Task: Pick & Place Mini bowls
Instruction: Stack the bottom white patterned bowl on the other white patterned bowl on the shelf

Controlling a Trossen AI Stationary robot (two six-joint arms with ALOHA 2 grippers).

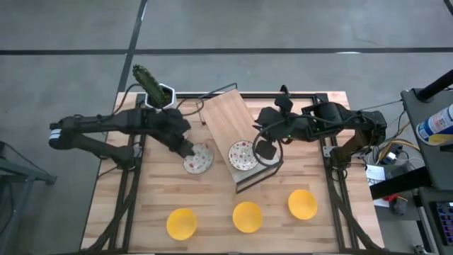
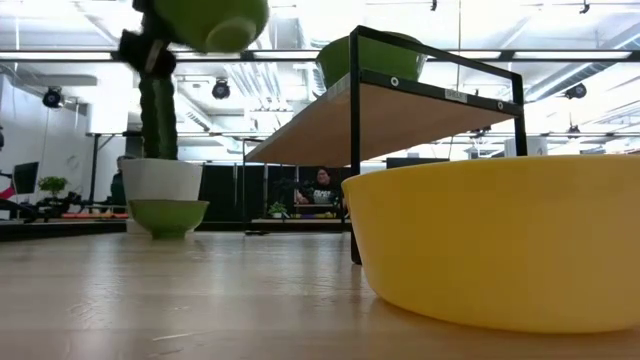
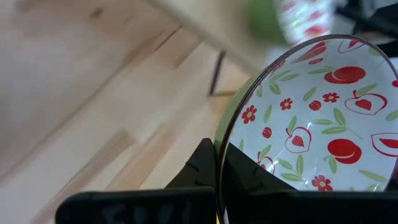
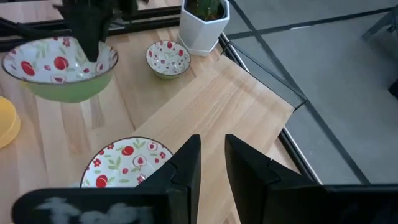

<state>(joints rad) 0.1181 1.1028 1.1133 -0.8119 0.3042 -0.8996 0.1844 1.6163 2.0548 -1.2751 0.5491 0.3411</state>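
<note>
three patterned bowls and three yellow bowls (image 1: 247, 217) are in play. the left gripper (image 1: 185, 150) pinches the rim of one patterned bowl (image 1: 198, 159) and holds it lifted above the table (image 1: 212, 205), just beside the shelf (image 1: 228, 124). a second patterned bowl (image 1: 243, 155) sits on the shelf, and a third (image 4: 168, 58) rests on the table near the cactus pot (image 1: 163, 94). the right gripper (image 1: 267, 150) hovers over the shelf's edge, fingers parted and empty. this looks like mid-carry; next, the held bowl likely needs bringing level over the shelf and setting down beside its twin.
</note>
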